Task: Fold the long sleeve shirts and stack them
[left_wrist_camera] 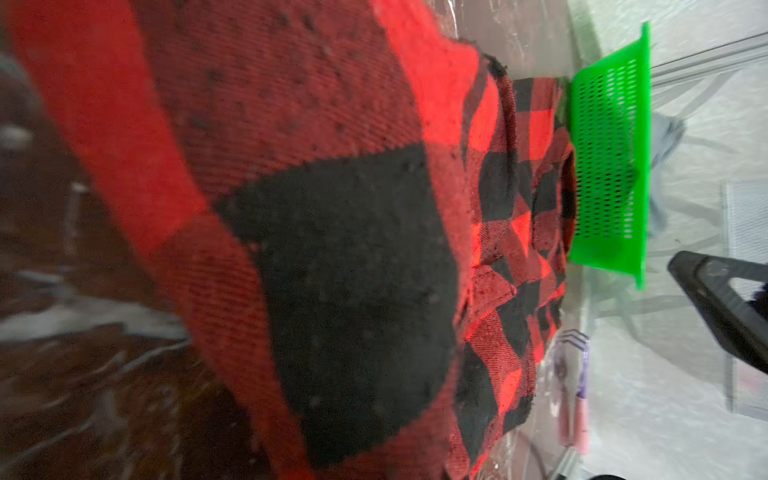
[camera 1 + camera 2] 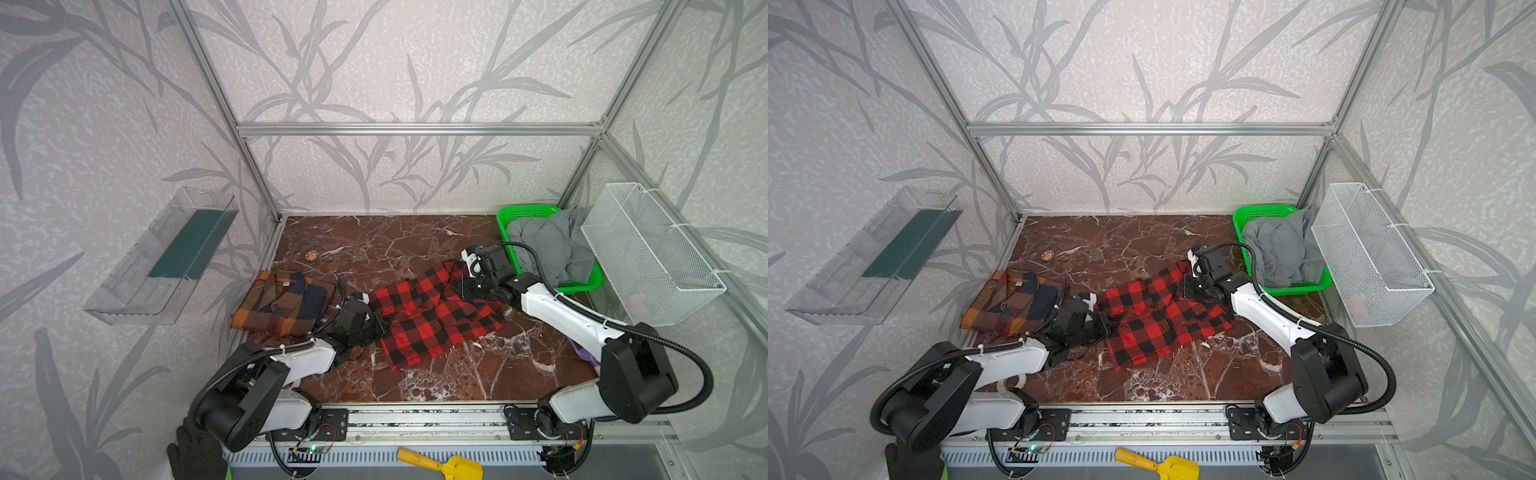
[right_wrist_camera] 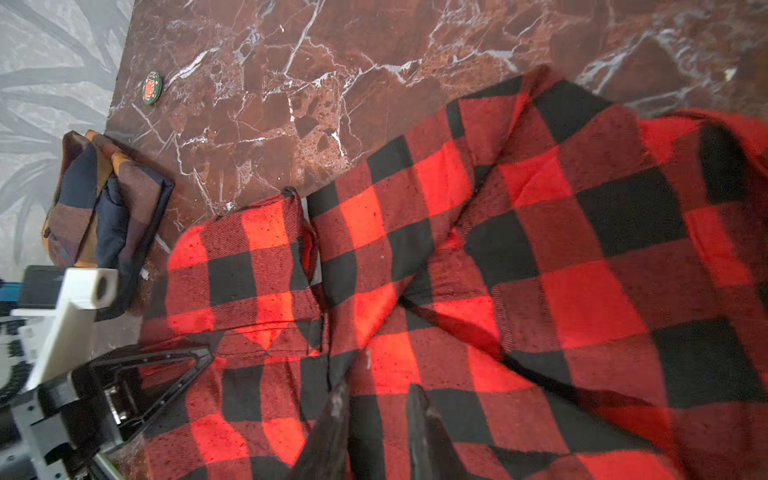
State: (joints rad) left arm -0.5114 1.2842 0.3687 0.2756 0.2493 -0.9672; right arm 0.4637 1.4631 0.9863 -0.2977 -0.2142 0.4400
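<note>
The red-and-black check long sleeve shirt (image 2: 432, 320) (image 2: 1158, 326) lies rumpled and spread mid-table. The brown, orange and navy plaid shirt (image 2: 286, 307) (image 2: 1017, 305) sits folded at the left edge. My left gripper (image 2: 376, 322) is at the red shirt's left edge. In the left wrist view, red check cloth (image 1: 332, 232) hangs close over the lens and hides the jaws, which look shut on it. My right gripper (image 2: 459, 289) (image 3: 376, 395) is at the shirt's far right corner, its two fingers (image 3: 336, 415) apart over the cloth.
A green basket (image 2: 507, 220) (image 1: 606, 158) of grey cloth stands at the back right, beside a white wire basket (image 2: 652, 257) on the right wall. A small round orange token (image 2: 311, 254) (image 3: 151, 88) lies far left. A clear tray (image 2: 162, 257) hangs on the left wall.
</note>
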